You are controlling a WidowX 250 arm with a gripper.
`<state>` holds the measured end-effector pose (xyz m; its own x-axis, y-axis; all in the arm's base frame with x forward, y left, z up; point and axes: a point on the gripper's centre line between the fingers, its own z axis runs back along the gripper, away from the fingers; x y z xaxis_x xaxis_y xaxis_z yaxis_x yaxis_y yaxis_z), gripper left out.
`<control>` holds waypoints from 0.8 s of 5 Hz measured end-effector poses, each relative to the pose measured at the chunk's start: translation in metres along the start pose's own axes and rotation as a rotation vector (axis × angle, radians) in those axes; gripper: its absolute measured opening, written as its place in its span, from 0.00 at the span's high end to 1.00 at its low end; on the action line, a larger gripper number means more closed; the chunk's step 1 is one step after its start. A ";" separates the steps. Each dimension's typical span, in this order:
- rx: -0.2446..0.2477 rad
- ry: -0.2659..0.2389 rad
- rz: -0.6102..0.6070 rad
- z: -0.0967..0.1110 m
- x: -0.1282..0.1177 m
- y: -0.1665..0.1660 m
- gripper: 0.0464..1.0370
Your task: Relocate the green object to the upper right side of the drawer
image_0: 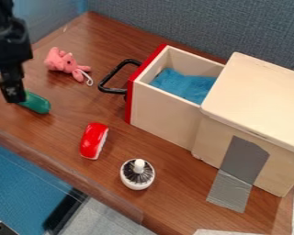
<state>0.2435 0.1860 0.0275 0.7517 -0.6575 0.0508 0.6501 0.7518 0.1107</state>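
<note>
My gripper (pixel 13 95) hangs low at the left side of the table, over the left end of the green object (pixel 36 103). That end is hidden behind the gripper; the rounded right end lies in view on the wood. The drawer (pixel 165 112), pale wood with a red front and a black handle, stands pulled out from its wooden box, right of centre. A blue cloth (pixel 185 85) lies inside it.
A pink plush toy (pixel 65 63) lies between the gripper and the drawer handle (pixel 112 75). Nearer the front edge are a red and white object (pixel 94 141) and a round white brush (pixel 137 174). The lidded wooden box (pixel 260 101) stands at the right.
</note>
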 end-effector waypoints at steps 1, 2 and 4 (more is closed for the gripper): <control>-0.019 0.057 -0.038 -0.023 0.002 -0.005 0.04; -0.001 0.094 -0.049 -0.027 0.002 -0.004 0.08; 0.020 0.091 -0.015 -0.025 0.003 -0.007 0.60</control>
<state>0.2436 0.1799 0.0020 0.7498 -0.6604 -0.0414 0.6593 0.7404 0.1305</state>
